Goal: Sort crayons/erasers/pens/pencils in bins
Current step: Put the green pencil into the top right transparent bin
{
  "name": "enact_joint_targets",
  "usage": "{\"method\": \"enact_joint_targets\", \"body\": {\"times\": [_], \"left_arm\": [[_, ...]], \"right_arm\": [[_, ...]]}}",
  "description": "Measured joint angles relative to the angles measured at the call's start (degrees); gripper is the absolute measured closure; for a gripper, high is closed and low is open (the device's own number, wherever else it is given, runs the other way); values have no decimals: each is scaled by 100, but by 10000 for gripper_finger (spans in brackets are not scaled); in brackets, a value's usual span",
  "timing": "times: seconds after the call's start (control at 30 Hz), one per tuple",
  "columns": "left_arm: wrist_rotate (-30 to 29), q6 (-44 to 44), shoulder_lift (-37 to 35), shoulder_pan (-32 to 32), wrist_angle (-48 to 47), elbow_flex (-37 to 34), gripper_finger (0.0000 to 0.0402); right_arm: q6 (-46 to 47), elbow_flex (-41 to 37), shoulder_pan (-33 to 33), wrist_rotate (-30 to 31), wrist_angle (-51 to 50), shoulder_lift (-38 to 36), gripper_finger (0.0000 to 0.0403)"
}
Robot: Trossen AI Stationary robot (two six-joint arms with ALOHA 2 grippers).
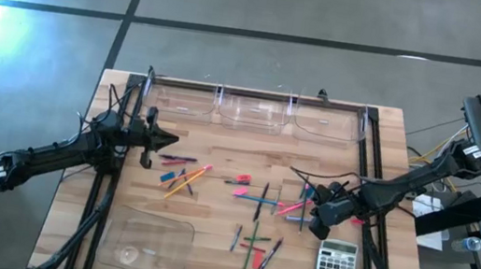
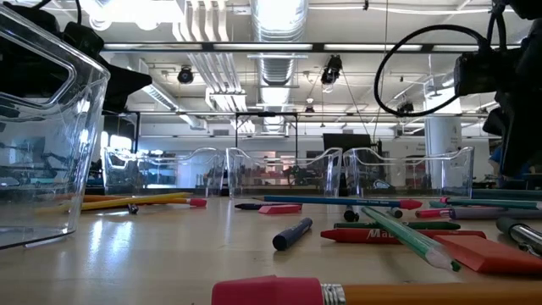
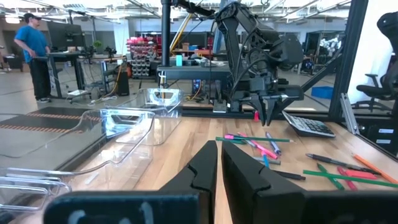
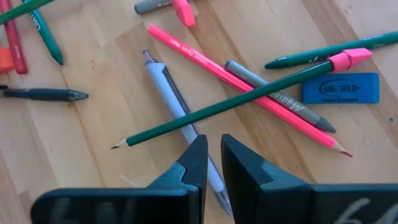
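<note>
Pens, pencils, crayons and erasers lie scattered on the wooden table [image 1: 210,215], most of them around its middle [image 1: 259,203]. Three clear bins [image 1: 253,113] stand in a row at the far edge. A larger clear tray [image 1: 145,244] sits near left. My right gripper [image 4: 214,158] is shut and tips downward. It hangs above a pale grey pen [image 4: 177,112], which a green pencil [image 4: 249,96] crosses, next to a pink pencil [image 4: 261,102] and a blue eraser [image 4: 341,88]. My left gripper [image 1: 170,156] is shut and level over the table's left part.
A grey calculator [image 1: 335,264] lies near right, close to my right gripper. Black frame rails [image 1: 97,199] run along both sides of the table. Orange and yellow pencils [image 1: 182,178] lie just to the near right of my left gripper. A person [image 3: 34,53] stands far off in the room.
</note>
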Motion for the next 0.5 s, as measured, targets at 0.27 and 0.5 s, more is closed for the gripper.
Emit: {"method": "enact_joint_targets", "body": {"times": [0.27,0.5], "left_arm": [[2,0,0,2,-1,0,391],[0,0,0,2,1,0,391]], "right_arm": [[-267,0,-2,22,387,4,358],[-261,0,-28,15,539,112,281]]}}
